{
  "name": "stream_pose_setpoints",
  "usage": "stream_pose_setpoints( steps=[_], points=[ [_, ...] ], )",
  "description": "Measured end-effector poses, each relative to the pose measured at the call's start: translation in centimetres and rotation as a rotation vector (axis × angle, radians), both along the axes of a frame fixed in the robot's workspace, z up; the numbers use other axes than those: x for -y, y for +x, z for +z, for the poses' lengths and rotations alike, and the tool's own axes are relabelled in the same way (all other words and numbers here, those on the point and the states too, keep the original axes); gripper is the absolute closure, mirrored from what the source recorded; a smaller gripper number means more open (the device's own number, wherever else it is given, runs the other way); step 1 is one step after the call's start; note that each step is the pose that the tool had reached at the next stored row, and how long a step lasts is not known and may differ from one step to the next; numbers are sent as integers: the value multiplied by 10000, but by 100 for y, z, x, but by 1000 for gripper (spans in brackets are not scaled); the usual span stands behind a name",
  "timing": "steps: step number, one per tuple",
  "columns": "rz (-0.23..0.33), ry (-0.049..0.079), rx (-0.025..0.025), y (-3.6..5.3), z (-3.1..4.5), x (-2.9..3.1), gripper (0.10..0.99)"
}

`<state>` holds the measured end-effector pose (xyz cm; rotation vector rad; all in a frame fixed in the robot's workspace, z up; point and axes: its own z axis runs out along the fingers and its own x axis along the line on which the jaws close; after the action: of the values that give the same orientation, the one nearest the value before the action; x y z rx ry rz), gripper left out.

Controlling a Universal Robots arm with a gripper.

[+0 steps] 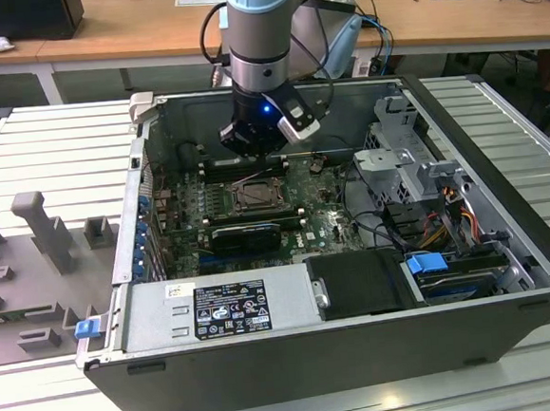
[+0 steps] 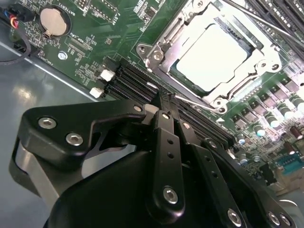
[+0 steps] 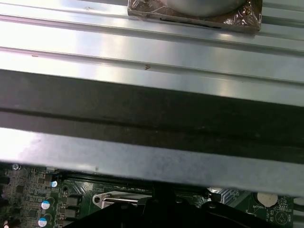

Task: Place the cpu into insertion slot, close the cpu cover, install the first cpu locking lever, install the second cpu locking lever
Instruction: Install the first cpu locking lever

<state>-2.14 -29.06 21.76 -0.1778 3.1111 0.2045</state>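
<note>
Ribbed grey metal table point(image 1: 47, 147); open computer case point(image 1: 363, 351) on it; grey fixture blocks point(image 1: 39, 234) alongside

I count one robot arm point(image 1: 259, 26) with one gripper point(image 1: 251, 141) on its end. Right under the gripper I see one open computer case point(image 1: 488, 246) with one green board point(image 1: 319, 223) inside. On the board, just in front of the gripper in the second wrist view, sits one square chip point(image 2: 212, 58) in one metal frame point(image 2: 164, 45). I count one round coin battery point(image 2: 54, 21) off to the side. I see two blue clips point(image 1: 426, 262) point(image 1: 86, 327) on the case.
</note>
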Motion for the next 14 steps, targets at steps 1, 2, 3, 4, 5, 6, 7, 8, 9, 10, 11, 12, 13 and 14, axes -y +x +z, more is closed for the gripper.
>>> stream_pose_setpoints(
  steps=[1, 2, 3, 4, 5, 6, 7, 8, 9, 10, 11, 12, 13, 14],
  points=[
    [7, 0, 1, 6, -4, 0, 980],
    [13, 0, 1, 10, -14, -1, 980],
    [13, 0, 1, 10, -21, -1, 980],
    [14, 0, 1, 10, -28, -1, 980],
    [15, 0, 1, 10, -35, -1, 980],
    [16, -1, 1, 11, -50, -2, 980],
    [17, -6, 1, 11, -62, -2, 980],
    [16, -12, 1, 12, -74, -3, 980],
    [15, -17, 1, 13, -82, -3, 980],
    [15, -20, 1, 14, -85, -3, 980],
    [17, -26, 1, 18, -92, -3, 980],
    [16, -27, 1, 22, -96, -3, 980],
    [16, -28, 1, 28, -101, -3, 980],
    [14, -28, 1, 30, -106, -3, 980]
  ],
)
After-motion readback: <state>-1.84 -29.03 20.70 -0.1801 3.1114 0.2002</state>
